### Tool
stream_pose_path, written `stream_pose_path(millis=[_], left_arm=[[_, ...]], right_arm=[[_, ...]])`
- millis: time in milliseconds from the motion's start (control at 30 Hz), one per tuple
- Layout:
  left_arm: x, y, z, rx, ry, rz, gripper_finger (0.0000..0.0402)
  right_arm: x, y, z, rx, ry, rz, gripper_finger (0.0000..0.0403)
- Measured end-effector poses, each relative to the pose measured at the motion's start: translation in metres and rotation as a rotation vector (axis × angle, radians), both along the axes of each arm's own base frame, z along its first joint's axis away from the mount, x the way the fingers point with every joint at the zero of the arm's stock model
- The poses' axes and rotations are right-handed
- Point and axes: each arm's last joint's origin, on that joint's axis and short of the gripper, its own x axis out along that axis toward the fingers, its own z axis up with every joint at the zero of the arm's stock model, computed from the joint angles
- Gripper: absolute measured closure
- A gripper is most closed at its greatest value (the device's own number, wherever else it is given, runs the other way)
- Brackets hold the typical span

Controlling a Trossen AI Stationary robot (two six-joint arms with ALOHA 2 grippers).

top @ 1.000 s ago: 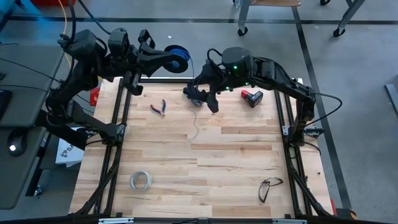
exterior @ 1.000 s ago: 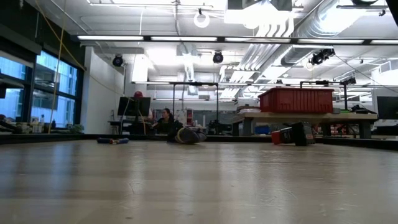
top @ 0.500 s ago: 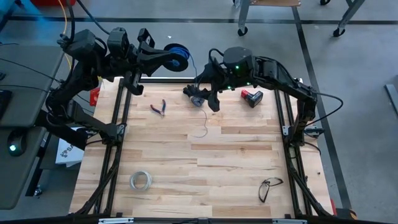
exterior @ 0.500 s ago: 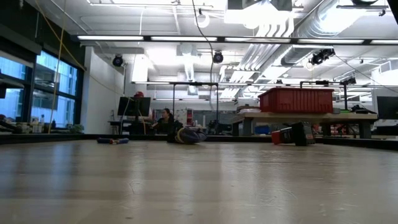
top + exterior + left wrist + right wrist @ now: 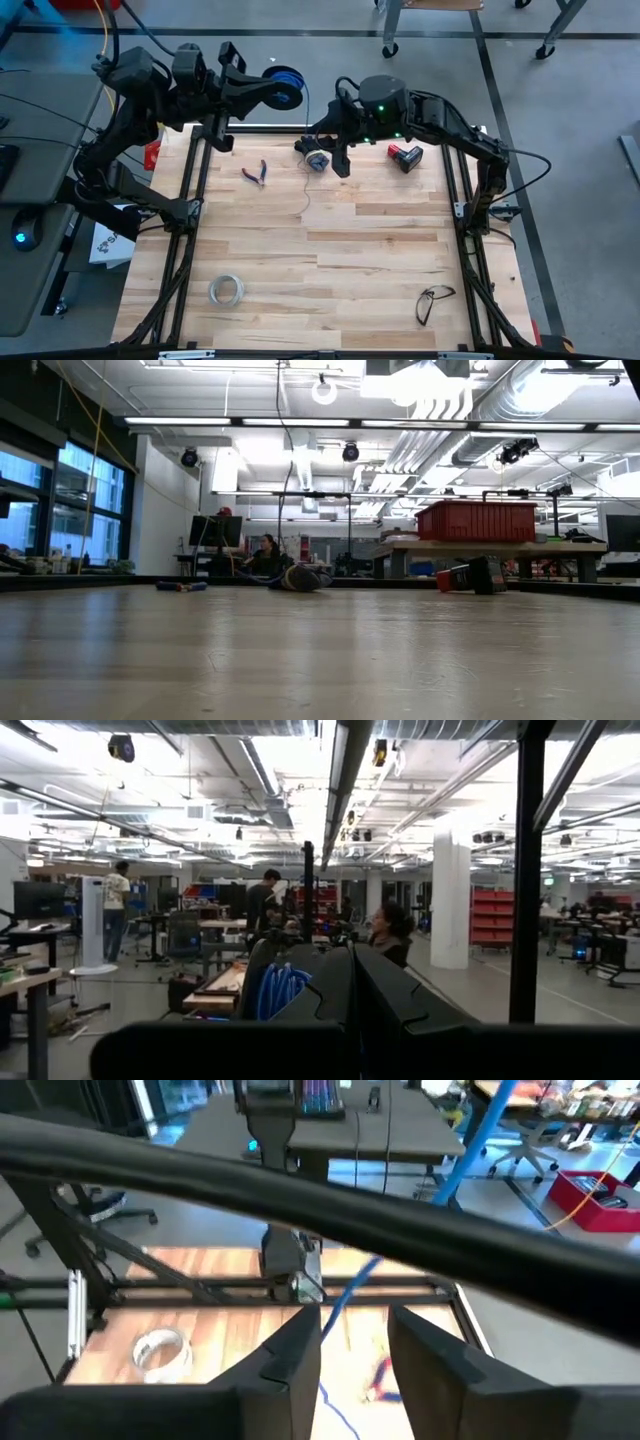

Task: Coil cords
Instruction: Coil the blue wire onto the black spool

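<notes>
My left gripper (image 5: 285,92), clamped on the spool (image 5: 287,87), holds it beyond the table's (image 5: 380,260) far edge. My right gripper (image 5: 318,160) stands with fingers apart around the wire (image 5: 340,1305). A tail of wire lies loose on the table; coiling seems unfinished.

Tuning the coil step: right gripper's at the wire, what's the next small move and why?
Probably finish closing the right gripper on the wire. In its wrist view the blue strand runs between the parted fingers, not visibly pinched. The left gripper holds the spool up past the table's far edge, ready for winding.
</notes>
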Motion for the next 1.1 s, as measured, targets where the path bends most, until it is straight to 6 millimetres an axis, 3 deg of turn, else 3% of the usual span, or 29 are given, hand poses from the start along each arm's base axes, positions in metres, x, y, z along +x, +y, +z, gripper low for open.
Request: stream_pose_path(millis=[433, 700, 867, 1100], left_arm=[[0.0, 0.0, 0.0, 0.012, 0.003, 0.005, 0.0401], [-0.001, 0.0, 0.001, -0.019, -0.016, -0.004, 0.0401], [-0.001, 0.0, 0.003, -0.171, -0.035, -0.058, 0.0401], [0.002, 0.0, 0.001, -0.561, -0.031, -0.208, 0.0401]], right_arm=[[0.003, 0.001, 0.005, 0.062, -0.068, 0.01, 0.031], [0.003, 0.001, 0.006, 0.05, -0.073, 0.015, 0.0388], [0.008, 0.006, 0.009, 0.033, -0.121, 0.035, 0.0398], [0.026, 0.031, 0.013, -0.066, -0.262, 0.129, 0.0401]])
